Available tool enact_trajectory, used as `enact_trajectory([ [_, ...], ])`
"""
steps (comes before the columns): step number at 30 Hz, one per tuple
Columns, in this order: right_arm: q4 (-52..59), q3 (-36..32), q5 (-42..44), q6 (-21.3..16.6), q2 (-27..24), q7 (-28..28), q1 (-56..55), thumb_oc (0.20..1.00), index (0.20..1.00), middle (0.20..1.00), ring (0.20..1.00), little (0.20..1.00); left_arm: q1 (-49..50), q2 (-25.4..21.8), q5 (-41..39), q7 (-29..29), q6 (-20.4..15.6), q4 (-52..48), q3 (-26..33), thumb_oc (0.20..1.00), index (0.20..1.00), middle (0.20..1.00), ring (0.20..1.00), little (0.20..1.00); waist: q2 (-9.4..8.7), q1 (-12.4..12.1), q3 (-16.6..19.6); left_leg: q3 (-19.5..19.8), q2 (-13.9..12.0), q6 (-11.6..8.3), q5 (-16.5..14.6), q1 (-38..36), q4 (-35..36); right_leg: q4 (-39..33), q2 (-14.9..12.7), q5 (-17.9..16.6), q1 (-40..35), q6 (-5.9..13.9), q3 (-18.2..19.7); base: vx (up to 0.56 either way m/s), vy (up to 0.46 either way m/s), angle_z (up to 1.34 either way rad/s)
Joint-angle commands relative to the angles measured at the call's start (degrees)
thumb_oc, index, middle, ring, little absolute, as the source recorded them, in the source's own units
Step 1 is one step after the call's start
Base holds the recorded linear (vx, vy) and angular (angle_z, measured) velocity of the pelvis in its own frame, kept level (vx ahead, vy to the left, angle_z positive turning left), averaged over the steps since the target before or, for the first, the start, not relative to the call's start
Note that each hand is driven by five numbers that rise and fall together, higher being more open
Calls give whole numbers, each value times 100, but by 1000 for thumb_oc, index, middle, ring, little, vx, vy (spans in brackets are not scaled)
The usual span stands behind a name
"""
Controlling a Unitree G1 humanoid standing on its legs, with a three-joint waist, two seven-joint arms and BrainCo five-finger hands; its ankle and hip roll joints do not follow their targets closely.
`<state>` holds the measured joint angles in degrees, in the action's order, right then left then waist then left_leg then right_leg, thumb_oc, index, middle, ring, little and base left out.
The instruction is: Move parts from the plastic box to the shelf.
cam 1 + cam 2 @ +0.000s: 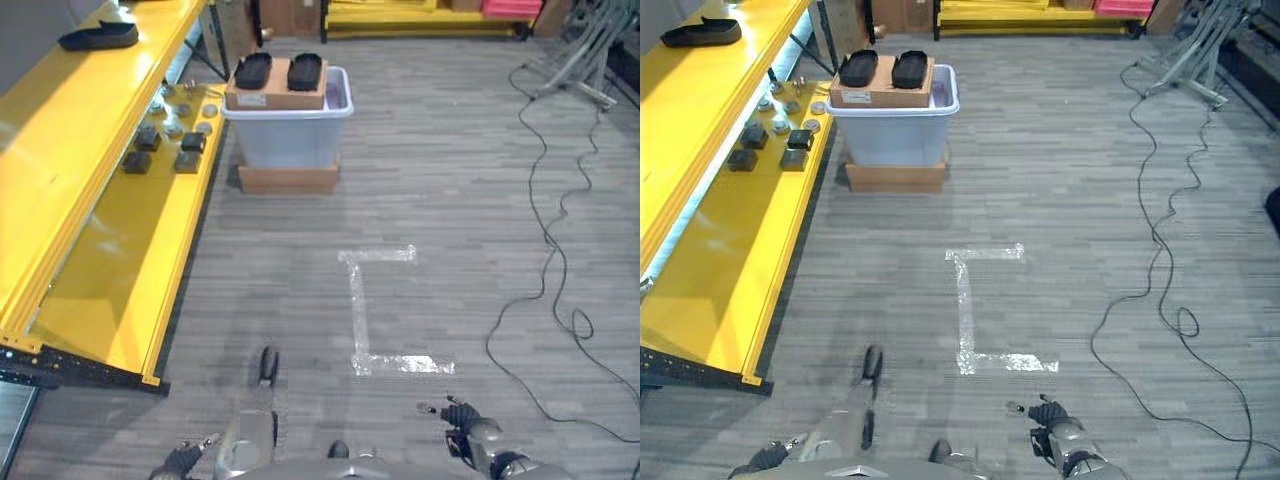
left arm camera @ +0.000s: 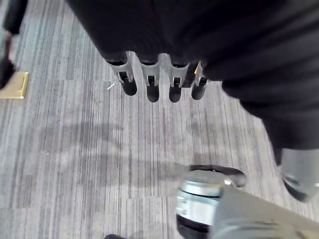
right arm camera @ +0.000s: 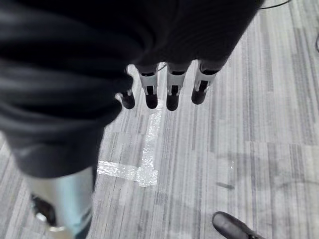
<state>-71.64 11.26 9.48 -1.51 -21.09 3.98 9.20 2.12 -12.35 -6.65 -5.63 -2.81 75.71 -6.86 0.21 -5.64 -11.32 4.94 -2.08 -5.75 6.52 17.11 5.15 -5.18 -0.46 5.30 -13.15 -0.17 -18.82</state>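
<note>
The translucent plastic box [image 1: 285, 140] stands far ahead on the floor beside the yellow shelf [image 1: 70, 140]. A cardboard box [image 1: 275, 97] rests across its rim and carries two black oval parts [image 1: 253, 69] [image 1: 304, 70]. Several small dark and round parts [image 1: 160, 150] lie on the shelf's lower board, and one black part [image 1: 98, 37] lies on its top board. My left hand [image 1: 185, 458] hangs low at the bottom edge, fingers [image 2: 152, 79] straight and holding nothing. My right hand [image 1: 460, 415] hangs at the lower right, fingers [image 3: 172, 84] straight and holding nothing. Both hands are far from the box.
A flat cardboard base [image 1: 288, 179] lies under the plastic box. Silver tape marks [image 1: 360, 310] are stuck on the grey floor between me and the box. Metal stand legs [image 1: 580, 60] stand at the far right. More yellow shelving [image 1: 420, 15] runs along the back.
</note>
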Motion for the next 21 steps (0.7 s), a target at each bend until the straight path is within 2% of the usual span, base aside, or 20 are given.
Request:
enact_trajectory([
  [1, -119, -97, -211, -20, -49, -62, -166, 1000, 1000, 1000, 1000, 1000, -23, -137, 140, -8, 17, 265, -107, 1000, 1000, 1000, 1000, 1000, 23, -57, 242, -191, 130, 298, -372, -756, -696, 442, -623, 237, 164, 692, 168, 481, 376, -58],
  [3, -175, -115, -298, 25, 31, -102, -231, 1000, 1000, 1000, 1000, 1000, -15, -162, 135, -8, 34, 256, -88, 1000, 1000, 1000, 1000, 1000, 39, -84, 300, -270, 310, 499, -575, -956, -812, 1174, -945, 156, 323, 758, 228, 384, 365, -37],
  [4, -169, -79, -392, 39, 57, -129, -206, 1000, 1000, 1000, 1000, 1000, -38, -188, 96, -11, 44, 236, -73, 1000, 1000, 1000, 1000, 1000, 38, -84, 257, -341, 421, 633, -682, -1060, -861, 1834, -1206, -254, 594, 860, 262, 417, 564, 4],
  [5, -156, 67, -580, 62, 69, -117, -127, 1000, 1000, 1000, 1000, 1000, -214, -311, 103, -2, 70, 71, -176, 1000, 1000, 1000, 1000, 1000, 184, 17, 73, -345, 619, 960, -905, -1367, -976, 3482, -1625, -1252, 1384, 854, 447, 530, 605, 6],
  [6, -96, 74, -588, 73, 80, -101, -123, 1000, 1000, 1000, 1000, 1000, -274, -397, 196, -54, 73, 1, -215, 1000, 1000, 1000, 1000, 1000, 314, 119, 2, -357, 581, 1053, -1071, -1691, -912, 3862, -1774, -1169, 1767, 764, 239, 750, 502, 6],
  [7, -13, 94, -579, 62, 82, -93, -160, 1000, 1000, 1000, 1000, 1000, -334, -486, 177, -84, 39, -129, -181, 1000, 1000, 1000, 1000, 1000, 306, 168, -51, -390, 578, 1018, -1290, -2054, -767, 3378, -1840, -858, 2025, 828, -153, 534, 159, 6],
  [8, -7, 98, -578, 64, 86, -91, -164, 1000, 1000, 1000, 1000, 1000, -328, -492, 175, -83, 43, -136, -178, 1000, 1000, 1000, 1000, 1000, 317, 172, -64, -382, 550, 1002, -1321, -2104, -746, 3368, -1810, -818, 1975, 827, -170, 397, -13, -14],
  [9, 12, 103, -572, 60, 84, -87, -165, 1000, 1000, 1000, 1000, 1000, -350, -521, 149, -85, 33, -205, -160, 1000, 1000, 1000, 1000, 1000, 309, 195, -90, -385, 528, 980, -1369, -2185, -722, 3031, -1748, -786, 2020, 861, -294, 299, -102, -33],
  [10, 40, 118, -559, 52, 72, -76, -165, 1000, 1000, 1000, 1000, 1000, -420, -563, 127, -102, -4, -315, -154, 1000, 1000, 1000, 1000, 1000, 240, 323, -122, -293, 537, 939, -1410, -2376, -659, 2133, -1342, -844, 2256, 811, -342, 378, -127, -29],
  [11, 30, 109, -541, 53, 66, -65, -181, 1000, 1000, 1000, 1000, 1000, -427, -569, 152, -97, -5, -326, -158, 1000, 1000, 1000, 1000, 1000, 207, 364, -123, -241, 542, 903, -1473, -2476, -637, 1746, -1156, -854, 2279, 851, -264, 300, -102, 1],
  [12, 30, 109, -541, 53, 66, -65, -182, 1000, 1000, 1000, 1000, 1000, -426, -569, 152, -97, -4, -326, -158, 1000, 1000, 1000, 1000, 1000, 215, 362, -129, -243, 532, 899, -1478, -2487, -634, 1730, -1143, -860, 2263, 848, -267, 388, -126, 49],
  [13, -1, 94, -524, 58, 62, -37, -213, 1000, 1000, 1000, 1000, 1000, -466, -545, 236, -78, -3, -310, -176, 1000, 1000, 1000, 1000, 1000, 148, 490, -113, -111, 553, 845, -1602, -2723, -567, 1106, -852, -980, 2450, 931, -100, 373, -120, 76],
  [17, -98, 93, -546, 74, 81, -33, -287, 1000, 1000, 1000, 1000, 1000, -491, -489, 293, -72, -26, -259, -208, 1000, 1000, 1000, 1000, 1000, 94, 550, -64, -13, 556, 785, -1729, -2839, -569, 810, -830, -1031, 2384, 930, -229, 293, -135, 40],
  [18, -142, 118, -584, 87, 96, -27, -318, 1000, 1000, 1000, 1000, 1000, -474, -442, 293, -68, -23, -249, -212, 1000, 1000, 1000, 1000, 1000, 74, 540, -4, 7, 544, 760, -1769, -2862, -597, 821, -827, -1015, 2290, 862, -312, 476, -301, 66],
  [19, -225, 145, -647, 105, 95, -15, -338, 1000, 1000, 1000, 1000, 1000, -432, -334, 275, -46, -14, -199, -196, 1000, 1000, 1000, 1000, 1000, 134, 512, 94, 49, 439, 655, -1737, -2867, -865, 868, -684, -836, 2123, 716, -261, 581, -393, 46],
  [20, -284, 188, -712, 123, 109, -19, -355, 1000, 1000, 1000, 1000, 1000, -354, -218, 248, -1, 0, -108, -188, 1000, 1000, 1000, 1000, 1000, 165, 461, 98, 51, 466, 495, -1465, -2693, -1578, 895, -597, -660, 1905, 581, -234, 433, -304, 34],
  [21, -284, 187, -712, 123, 111, -19, -352, 1000, 1000, 1000, 1000, 1000, -357, -221, 248, -1, 0, -107, -188, 1000, 1000, 1000, 1000, 1000, 146, 475, 109, 64, 488, 500, -1446, -2664, -1582, 891, -622, -671, 1923, 584, -243, 298, -241, -6],
])
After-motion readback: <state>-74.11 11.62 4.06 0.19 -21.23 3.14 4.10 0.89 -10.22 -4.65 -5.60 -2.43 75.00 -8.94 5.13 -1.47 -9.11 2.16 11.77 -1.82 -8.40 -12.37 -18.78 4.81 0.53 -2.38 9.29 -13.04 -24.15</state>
